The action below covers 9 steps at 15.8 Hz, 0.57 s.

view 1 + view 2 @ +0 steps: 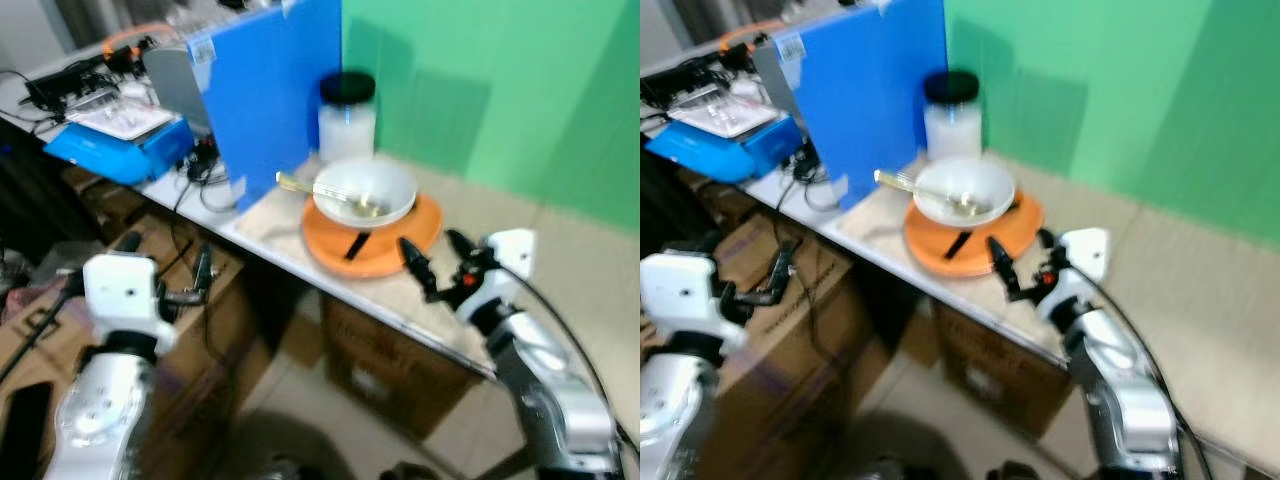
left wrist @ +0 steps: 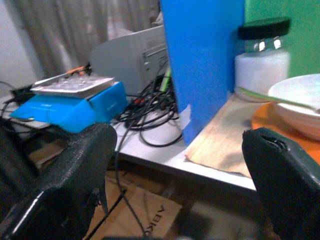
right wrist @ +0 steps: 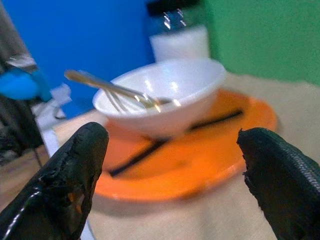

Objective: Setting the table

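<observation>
Reaching over the table edge (image 1: pixel 300 262) in the left eye view, the right gripper (image 1: pixel 435 262) points toward 10 o'clock with fingers spread wide, just beside the orange plate (image 1: pixel 400 245). The white bowl (image 1: pixel 365 192) sits on this plate, with a gold fork (image 1: pixel 330 192) inside. The left gripper (image 1: pixel 165 270) is off the table at 8 o'clock. In the left wrist view its fingers (image 2: pixel 75 175) are wide apart. In the right wrist view the plate has black stripes (image 3: pixel 145 150).

Both head views are smeared with motion blur, edges gone soft everywhere, though the scene is evenly and brightly lit. Small glare spots are seen on the white bowl (image 3: pixel 165 92) and the jar (image 2: pixel 261 62), and the near black fingertips (image 3: pixel 65 185) are fairly sharp in the wrist views.
</observation>
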{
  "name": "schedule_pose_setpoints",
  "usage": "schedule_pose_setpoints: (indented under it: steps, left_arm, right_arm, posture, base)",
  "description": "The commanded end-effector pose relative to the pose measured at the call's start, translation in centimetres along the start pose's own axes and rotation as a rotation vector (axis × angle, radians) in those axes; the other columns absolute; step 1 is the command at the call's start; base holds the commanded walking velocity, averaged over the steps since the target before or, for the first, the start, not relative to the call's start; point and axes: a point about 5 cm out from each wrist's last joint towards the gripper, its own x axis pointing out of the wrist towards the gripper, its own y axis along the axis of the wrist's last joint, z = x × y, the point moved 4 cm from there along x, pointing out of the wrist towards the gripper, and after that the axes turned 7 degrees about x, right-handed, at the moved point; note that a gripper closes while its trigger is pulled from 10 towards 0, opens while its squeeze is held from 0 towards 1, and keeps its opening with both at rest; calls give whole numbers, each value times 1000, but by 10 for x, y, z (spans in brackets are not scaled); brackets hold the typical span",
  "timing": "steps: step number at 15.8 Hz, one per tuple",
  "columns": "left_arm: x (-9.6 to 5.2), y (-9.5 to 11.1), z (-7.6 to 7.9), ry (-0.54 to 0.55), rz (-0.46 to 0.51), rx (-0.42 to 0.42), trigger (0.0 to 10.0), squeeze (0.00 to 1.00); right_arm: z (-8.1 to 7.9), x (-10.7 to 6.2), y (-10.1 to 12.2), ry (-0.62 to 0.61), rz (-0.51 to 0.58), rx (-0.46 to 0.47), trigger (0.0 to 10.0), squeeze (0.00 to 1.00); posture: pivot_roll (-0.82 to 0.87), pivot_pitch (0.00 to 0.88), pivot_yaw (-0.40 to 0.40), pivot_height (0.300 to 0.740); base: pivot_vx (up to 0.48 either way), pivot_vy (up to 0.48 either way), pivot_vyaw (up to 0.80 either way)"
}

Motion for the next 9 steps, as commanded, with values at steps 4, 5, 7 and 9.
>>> schedule_pose_setpoints:
  steps: [4,5,7,9]
  left_arm:
    - [3,3,-12,48,3,20,10000,0]
    - [5,3,-16,70,-7,58,10000,0]
    - [7,2,-22,110,-18,32,10000,0]
    - [5,1,-24,127,-21,-14,10000,0]
  right_arm:
    - [-5,2,5,6,16,8,10000,0]
    - [-4,3,5,-3,17,11,10000,0]
    - [-5,3,5,-6,23,10,10000,0]
    - [-6,4,5,-5,22,11,10000,0]
  posture:
    - [-29,73,90,740]
    - [-28,71,90,740]
    - [-29,66,90,740]
    - [-30,64,87,740]
  base:
    - [0,360,-400]
    - [0,-480,0]
    - [0,-480,0]
    - [0,-154,0]
